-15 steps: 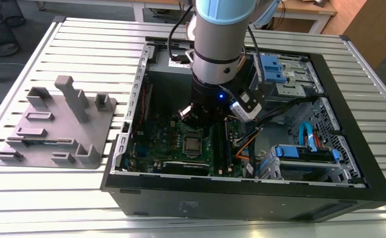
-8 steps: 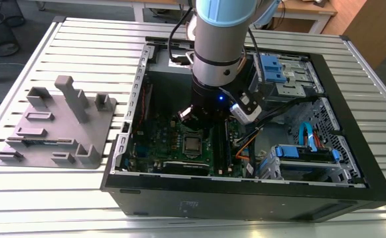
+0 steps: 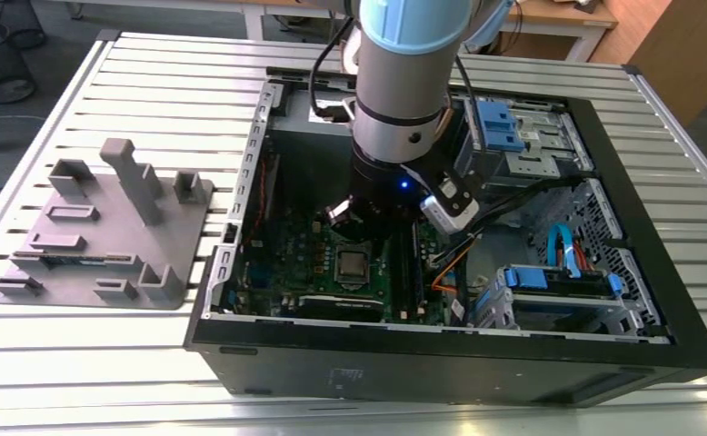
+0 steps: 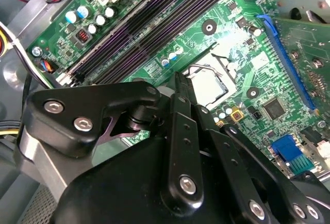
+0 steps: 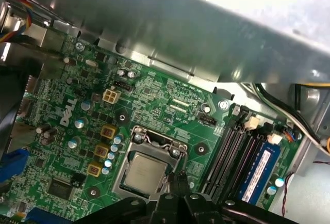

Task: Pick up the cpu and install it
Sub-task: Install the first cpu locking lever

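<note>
Small square silver-topped cpu [image 5: 145, 174] seated in the metal-framed socket [image 5: 135, 136]; black gripper [image 5: 178, 185], fingers closed and empty, just above it; descent risks scraping the lid

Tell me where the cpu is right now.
The cpu sits in the metal-framed socket on the green motherboard inside the open computer case, just below the gripper in both wrist views.

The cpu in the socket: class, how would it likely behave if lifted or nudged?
The cpu looks flat, thin and metal-topped, so probably rigid and light. Its smooth top may be slippery. Lying flat inside the socket, it is unlikely to roll or tip.
</note>
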### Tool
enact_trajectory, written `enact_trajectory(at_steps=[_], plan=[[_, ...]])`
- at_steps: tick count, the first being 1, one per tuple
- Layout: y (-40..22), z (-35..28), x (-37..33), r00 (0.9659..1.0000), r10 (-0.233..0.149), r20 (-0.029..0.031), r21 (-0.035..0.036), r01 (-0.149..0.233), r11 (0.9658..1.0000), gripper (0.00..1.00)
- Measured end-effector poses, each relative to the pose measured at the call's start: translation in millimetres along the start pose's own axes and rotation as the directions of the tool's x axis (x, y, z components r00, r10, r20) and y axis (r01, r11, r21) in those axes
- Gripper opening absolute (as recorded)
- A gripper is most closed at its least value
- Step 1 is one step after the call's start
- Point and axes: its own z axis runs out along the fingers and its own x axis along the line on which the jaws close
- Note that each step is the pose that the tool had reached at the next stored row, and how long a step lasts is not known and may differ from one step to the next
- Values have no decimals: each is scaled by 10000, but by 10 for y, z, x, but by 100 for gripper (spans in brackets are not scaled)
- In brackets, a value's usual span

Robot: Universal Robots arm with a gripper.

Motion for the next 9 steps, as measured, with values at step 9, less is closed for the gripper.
enact_trajectory(at_steps=[9], plan=[[-47, 25, 15, 9995, 319, -28, 2, -319, 9995, 11]])
